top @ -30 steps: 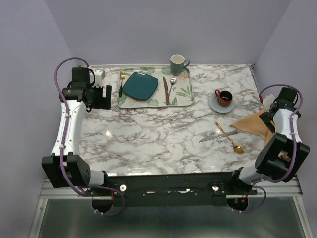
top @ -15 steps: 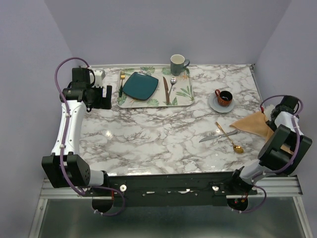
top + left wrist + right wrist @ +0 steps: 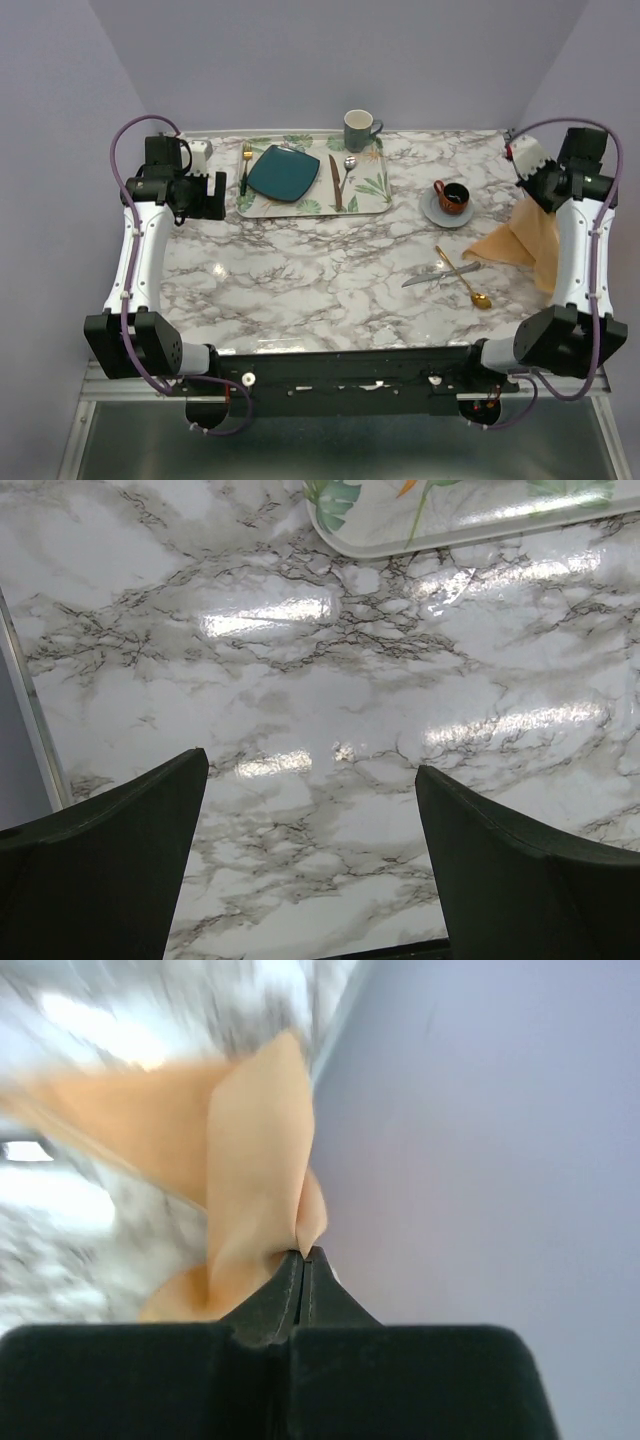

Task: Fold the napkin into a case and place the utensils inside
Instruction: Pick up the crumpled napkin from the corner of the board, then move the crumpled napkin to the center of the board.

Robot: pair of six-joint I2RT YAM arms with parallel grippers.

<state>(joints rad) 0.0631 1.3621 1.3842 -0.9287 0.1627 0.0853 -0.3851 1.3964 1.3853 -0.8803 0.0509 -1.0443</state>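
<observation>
Peach-tan napkin drapes by one corner from the right gripper, jaws clamped on it, at the top view's right edge, likely held high so it falls flat for folding. Just left of it lie the gold spoon and knife, crossed. The left gripper, upper left, hovers agape over the marble table. No writing shows.

We see the plain peach-tan cloth napkin hanging crumpled, one corner pinched in the closed right pincer. Its lower end rests on the tabletop, to the right of the orange cup. Nearer than that cup, the slim gold spoon and the silver-grey table knife lie flat and crossed.
</observation>
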